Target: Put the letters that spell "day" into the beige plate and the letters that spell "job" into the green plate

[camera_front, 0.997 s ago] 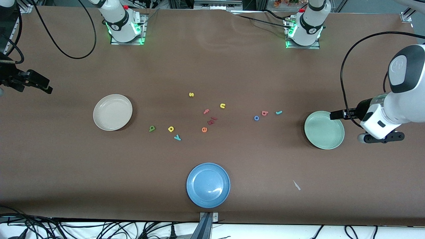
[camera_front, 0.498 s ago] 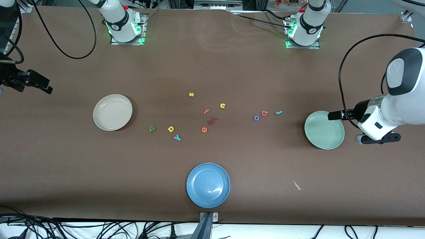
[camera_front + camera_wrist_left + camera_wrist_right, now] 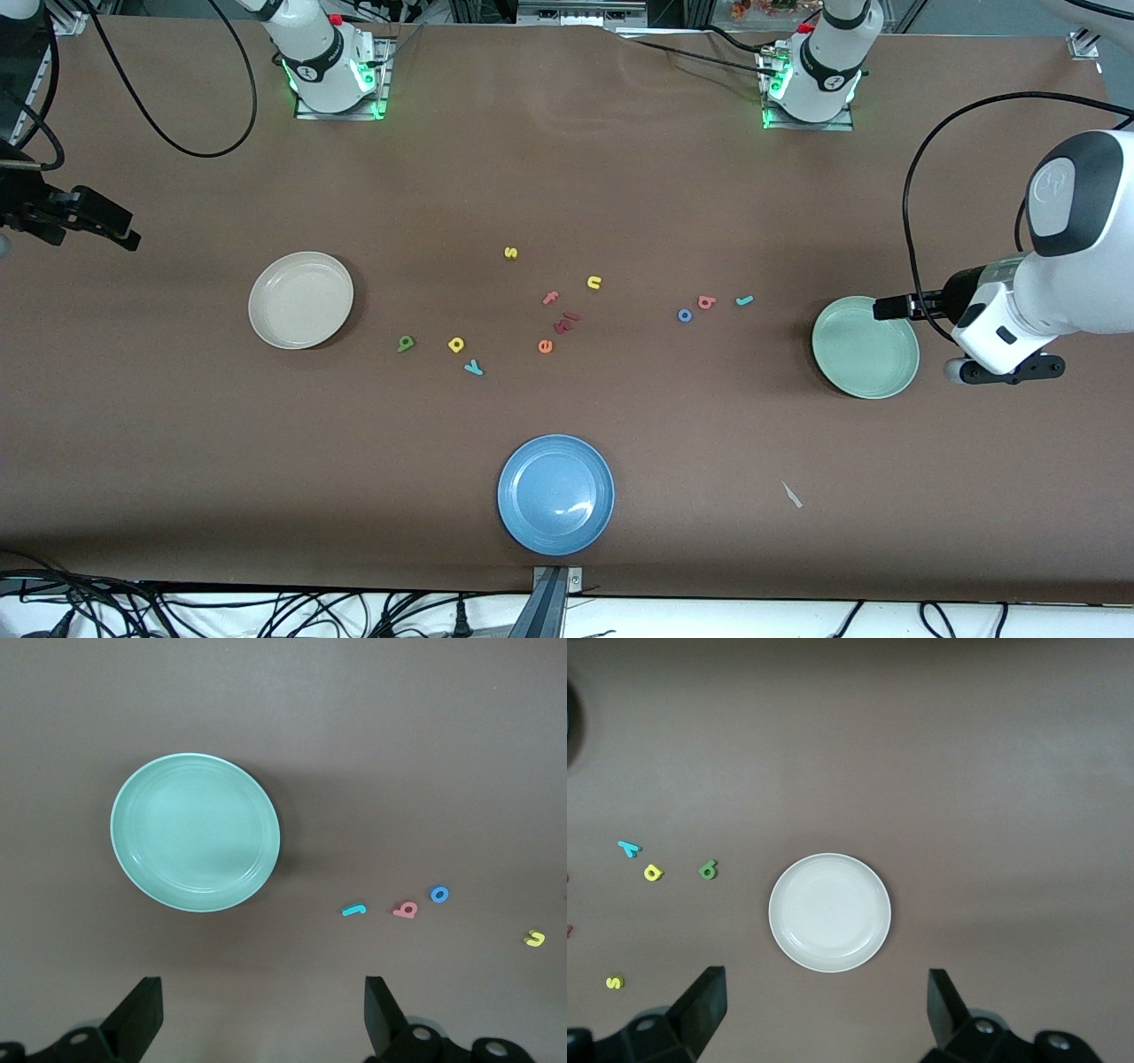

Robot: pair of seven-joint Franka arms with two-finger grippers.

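Observation:
The green plate (image 3: pixel 866 346) sits toward the left arm's end of the table with nothing in it. Beside it, toward the middle, lie the teal "j" (image 3: pixel 744 300), pink "b" (image 3: pixel 706 302) and blue "o" (image 3: pixel 684 315). My left gripper (image 3: pixel 263 1005) hangs open and holds nothing, high up just off that plate's rim. The beige plate (image 3: pixel 300 299) lies bare toward the right arm's end. The olive "d" (image 3: pixel 406 343), yellow "a" (image 3: pixel 456 345) and teal "y" (image 3: pixel 474 367) lie near it. My right gripper (image 3: pixel 824 1001) waits open, high beside the beige plate (image 3: pixel 829 912).
A blue plate (image 3: pixel 555 493) sits near the table's front edge. Mid-table lie a yellow "s" (image 3: pixel 510 252), yellow "u" (image 3: pixel 594 283), pink "f" (image 3: pixel 551 298), orange "e" (image 3: pixel 545 346) and dark red pieces (image 3: pixel 565 322). A white scrap (image 3: pixel 791 494) lies nearer the front camera than the green plate.
The left arm has drifted slightly toward the green plate. The right arm, the plates and the letters have not moved.

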